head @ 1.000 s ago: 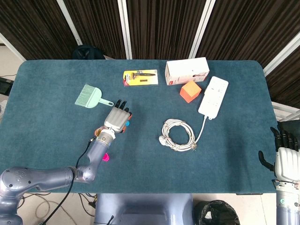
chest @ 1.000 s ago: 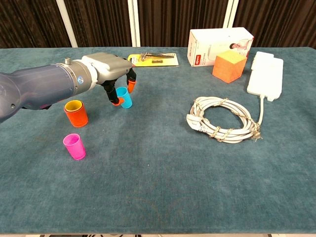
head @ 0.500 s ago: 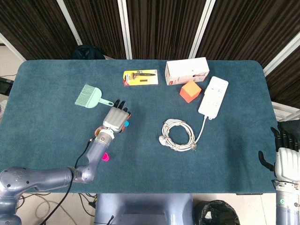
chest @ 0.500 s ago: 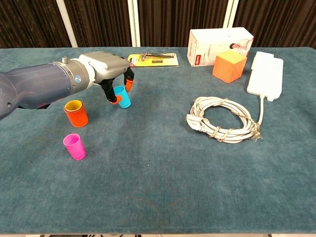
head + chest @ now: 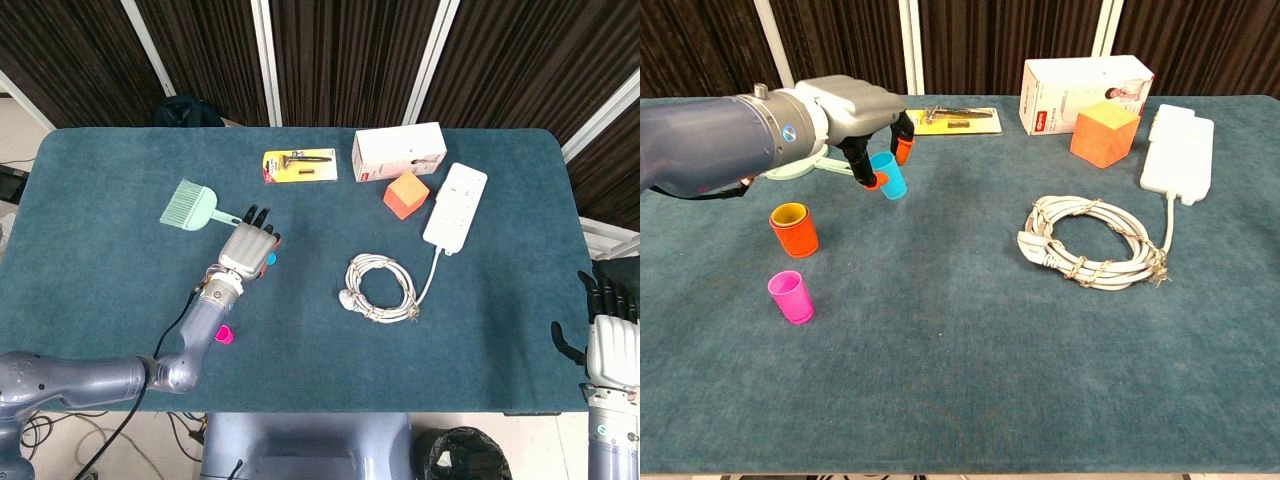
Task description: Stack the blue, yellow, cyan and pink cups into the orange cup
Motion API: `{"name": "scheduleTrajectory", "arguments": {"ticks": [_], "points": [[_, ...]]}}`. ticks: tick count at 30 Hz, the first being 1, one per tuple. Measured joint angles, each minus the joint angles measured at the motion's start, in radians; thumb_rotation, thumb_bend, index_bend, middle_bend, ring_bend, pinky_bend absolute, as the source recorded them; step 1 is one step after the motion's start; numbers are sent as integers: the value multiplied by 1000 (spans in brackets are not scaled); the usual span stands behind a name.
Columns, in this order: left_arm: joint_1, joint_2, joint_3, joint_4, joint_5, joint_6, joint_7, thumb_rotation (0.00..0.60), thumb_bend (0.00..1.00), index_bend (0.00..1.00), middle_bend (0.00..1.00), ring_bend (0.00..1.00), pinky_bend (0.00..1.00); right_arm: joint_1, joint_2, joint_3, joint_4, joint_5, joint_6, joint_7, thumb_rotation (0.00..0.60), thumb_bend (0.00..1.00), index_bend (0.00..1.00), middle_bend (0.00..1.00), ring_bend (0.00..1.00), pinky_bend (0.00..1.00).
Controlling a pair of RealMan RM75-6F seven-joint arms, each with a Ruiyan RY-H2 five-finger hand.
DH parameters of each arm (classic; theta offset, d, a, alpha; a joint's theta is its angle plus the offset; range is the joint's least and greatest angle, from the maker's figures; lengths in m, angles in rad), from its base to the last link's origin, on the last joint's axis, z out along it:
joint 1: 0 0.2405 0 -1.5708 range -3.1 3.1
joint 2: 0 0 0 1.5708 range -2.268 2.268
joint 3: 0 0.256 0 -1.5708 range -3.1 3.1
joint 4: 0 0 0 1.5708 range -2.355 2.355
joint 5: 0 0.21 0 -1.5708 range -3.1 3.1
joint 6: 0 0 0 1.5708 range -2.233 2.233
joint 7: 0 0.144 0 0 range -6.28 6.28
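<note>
A: Where's the cyan cup (image 5: 889,175)?

B: In the left hand (image 5: 862,112), pinched between orange-tipped fingers (image 5: 903,149), tilted and lifted off the table (image 5: 970,340).

A: And the other cups?

B: The orange cup (image 5: 795,231) stands upright near the left edge with a yellow rim showing inside it. The pink cup (image 5: 790,297) stands alone just in front of it. I can't make out a blue one.

A: The right hand?

B: The right hand (image 5: 608,338) sits off the table's right corner, fingers straight and apart, holding nothing.

A: Any writing to read?

B: The white box (image 5: 1087,91) at the back has a small red label, too small to read. The yellow card (image 5: 952,118) holding a tool has print, illegible too. The orange block (image 5: 1105,134), power strip (image 5: 1179,150), coiled cable (image 5: 1096,243) and green brush (image 5: 195,206) carry no legible lettering.
</note>
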Motion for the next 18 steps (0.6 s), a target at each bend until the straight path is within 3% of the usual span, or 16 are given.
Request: {"name": "scheduleTrajectory", "arguments": {"ticks": [7,18], "points": [[-6,97,1,-150,-29,32,61,600,436,542,334,6,63,1,-2,-1,-2,-1,0,-1,600,408,114,72,93,92],[-7,354,34,-468,-114,91,162,600,435,543,332,6,63,-5,2,0,-16,-11,17,-2,600,408,114,72,93,92]]}}
